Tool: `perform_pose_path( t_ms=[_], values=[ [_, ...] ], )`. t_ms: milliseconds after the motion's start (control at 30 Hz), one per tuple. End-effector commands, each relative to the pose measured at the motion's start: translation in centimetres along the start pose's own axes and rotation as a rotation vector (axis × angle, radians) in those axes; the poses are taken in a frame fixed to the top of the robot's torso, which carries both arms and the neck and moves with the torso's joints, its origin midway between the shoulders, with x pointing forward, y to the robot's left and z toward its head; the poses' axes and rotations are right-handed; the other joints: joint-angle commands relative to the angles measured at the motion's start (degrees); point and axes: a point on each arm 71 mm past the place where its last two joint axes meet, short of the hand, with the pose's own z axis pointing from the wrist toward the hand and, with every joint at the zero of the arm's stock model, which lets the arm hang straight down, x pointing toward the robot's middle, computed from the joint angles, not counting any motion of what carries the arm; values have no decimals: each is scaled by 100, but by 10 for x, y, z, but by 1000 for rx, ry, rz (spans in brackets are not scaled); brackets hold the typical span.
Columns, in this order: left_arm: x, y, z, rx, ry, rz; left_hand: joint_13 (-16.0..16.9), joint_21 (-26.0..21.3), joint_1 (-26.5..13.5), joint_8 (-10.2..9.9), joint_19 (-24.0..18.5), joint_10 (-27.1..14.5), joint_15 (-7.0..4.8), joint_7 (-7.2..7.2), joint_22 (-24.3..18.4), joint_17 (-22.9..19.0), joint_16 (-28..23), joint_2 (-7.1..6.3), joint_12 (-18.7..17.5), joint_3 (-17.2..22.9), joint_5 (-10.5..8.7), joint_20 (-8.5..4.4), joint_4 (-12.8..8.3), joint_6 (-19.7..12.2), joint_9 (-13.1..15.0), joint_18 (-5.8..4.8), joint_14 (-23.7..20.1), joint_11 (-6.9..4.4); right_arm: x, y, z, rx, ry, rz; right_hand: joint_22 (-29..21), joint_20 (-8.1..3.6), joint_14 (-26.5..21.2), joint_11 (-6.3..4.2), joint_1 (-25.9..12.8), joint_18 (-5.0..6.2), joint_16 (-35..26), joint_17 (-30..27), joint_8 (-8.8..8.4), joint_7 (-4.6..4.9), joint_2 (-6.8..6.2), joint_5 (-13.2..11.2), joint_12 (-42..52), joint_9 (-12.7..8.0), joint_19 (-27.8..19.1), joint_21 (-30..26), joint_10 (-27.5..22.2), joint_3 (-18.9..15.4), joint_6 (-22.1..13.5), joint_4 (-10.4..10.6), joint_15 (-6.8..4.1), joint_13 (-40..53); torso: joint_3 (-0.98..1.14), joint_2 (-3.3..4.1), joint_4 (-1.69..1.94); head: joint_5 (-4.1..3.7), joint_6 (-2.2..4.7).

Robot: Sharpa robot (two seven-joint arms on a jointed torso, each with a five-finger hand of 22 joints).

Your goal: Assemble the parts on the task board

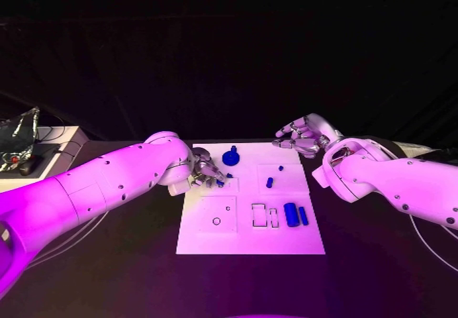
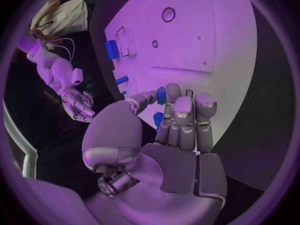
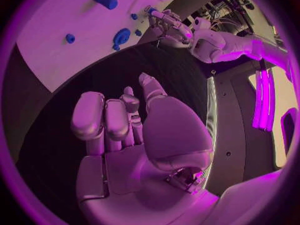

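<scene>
The white task board [image 1: 250, 232] [image 2: 187, 45] [image 3: 56, 50] lies mid-table. My left hand [image 1: 204, 170] [image 2: 172, 130] [image 3: 167, 23] is at the board's left edge and pinches a small blue part [image 2: 161, 95] between thumb and fingers. A round blue part [image 1: 231, 158] [image 3: 121, 36] sits just beyond it. Two small blue pieces [image 1: 269, 182] lie mid-board, and two blue cylinders [image 1: 296, 214] [image 2: 111, 49] lie by cut-outs at the right. My right hand [image 1: 304, 136] [image 3: 125, 130] [image 2: 78, 102] hovers off the board's far right corner, fingers loosely bent and holding nothing.
A white side table [image 1: 59, 154] at the far left carries a foil bag [image 1: 17, 136] and cables. Black tabletop [image 1: 114, 265] surrounds the board. Outlined slots [image 1: 218, 213] and a small hole mark the board's near half.
</scene>
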Motion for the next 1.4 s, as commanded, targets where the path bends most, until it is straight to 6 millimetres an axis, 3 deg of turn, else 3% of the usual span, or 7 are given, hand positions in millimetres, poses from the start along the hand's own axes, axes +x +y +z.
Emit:
perform_pose_path(
  t_ms=[33,300,833,1400],
  values=[
    [1,1,-4,-1,30,-7,-7,-41,14,-15,48,152,7,-192,12,27,15,-42,-13,777,38,-7,-799,246,55,19,38,-100,0,0,0,-10,13,-8,787,-15,17,-4,-40,43,-37,3,-30,40,-4,-6,-21,-3,276,-28,-19,4,22,19,-20,8,0,-21,20,6,-32],
    [-2,7,-7,-30,6,-23,-18,-24,-43,-27,110,232,-15,-224,72,114,50,-60,-12,769,72,-20,-817,306,76,8,103,-127,0,0,0,-9,16,-10,787,-15,17,-4,-40,43,-37,3,-30,40,-4,-6,-21,-3,276,-28,-19,4,22,19,-20,8,1,-20,19,21,-45],
    [0,-7,1,-29,-78,-19,-417,-65,-176,88,281,427,-87,-315,269,405,-2,-159,41,854,176,-127,-794,380,199,-61,269,-205,1,0,0,-12,21,-10,787,-15,17,-4,-40,43,-37,3,-30,40,-4,-6,-21,-3,276,-28,-19,4,22,19,-20,8,0,-6,23,7,-66],
    [6,-13,5,-46,-93,50,-488,-91,-171,133,299,460,-97,-337,308,469,3,-167,79,816,181,-137,-788,391,215,-69,295,-221,2,0,1,-8,34,-11,785,-14,16,-4,-43,45,-45,-5,-47,41,-12,-1,-38,-6,274,-39,-29,2,30,35,-20,-1,2,-16,21,12,-138]
  ],
)
